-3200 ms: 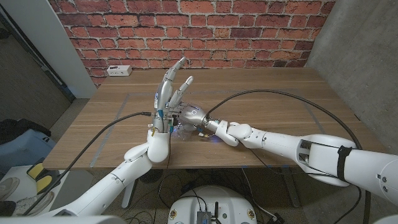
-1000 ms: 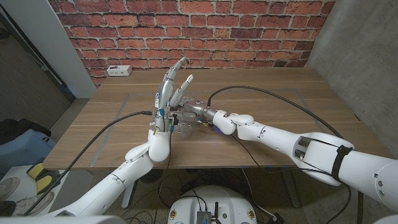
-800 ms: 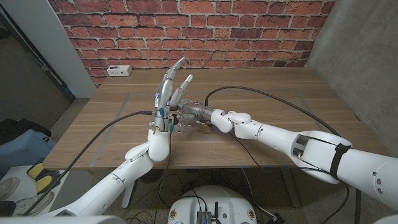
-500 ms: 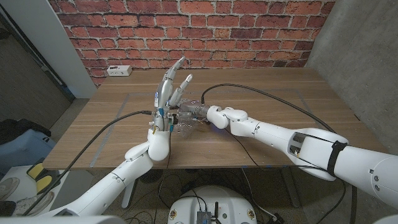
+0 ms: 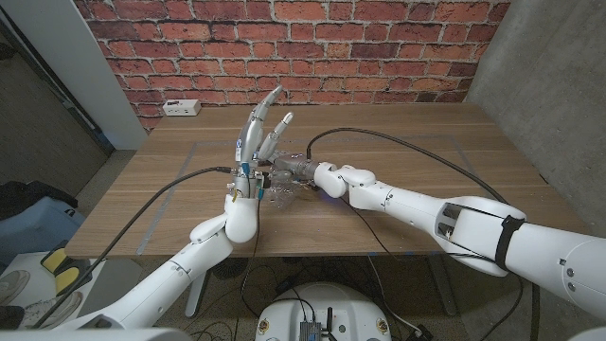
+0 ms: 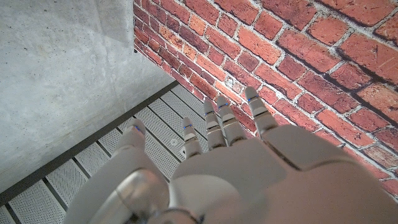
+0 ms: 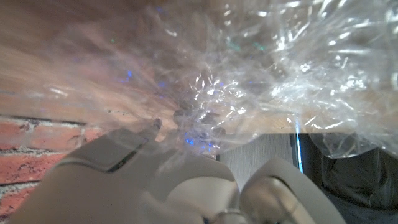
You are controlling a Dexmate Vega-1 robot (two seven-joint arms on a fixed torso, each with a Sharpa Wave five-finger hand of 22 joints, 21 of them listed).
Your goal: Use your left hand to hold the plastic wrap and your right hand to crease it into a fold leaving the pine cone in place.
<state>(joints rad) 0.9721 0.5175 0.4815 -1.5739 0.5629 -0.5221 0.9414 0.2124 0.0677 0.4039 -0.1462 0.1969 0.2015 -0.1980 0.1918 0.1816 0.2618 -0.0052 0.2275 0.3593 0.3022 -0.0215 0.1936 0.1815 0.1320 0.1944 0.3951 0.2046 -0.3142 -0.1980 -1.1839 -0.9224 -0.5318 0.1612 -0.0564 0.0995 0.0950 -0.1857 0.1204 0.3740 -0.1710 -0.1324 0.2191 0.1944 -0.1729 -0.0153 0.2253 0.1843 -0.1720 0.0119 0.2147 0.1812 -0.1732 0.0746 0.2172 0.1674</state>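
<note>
Left hand (image 5: 258, 142) upright, right hand (image 5: 292, 169) in plastic wrap (image 5: 281, 192)

Clear plastic wrap (image 5: 281, 187) lies crumpled, glinting, on the wooden table (image 5: 398, 152).

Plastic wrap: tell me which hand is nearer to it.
Right. The right hand is buried in the plastic wrap, crinkled film right against it in its wrist view. The left hand stands beside the wrap, fingers pointing up.
</note>
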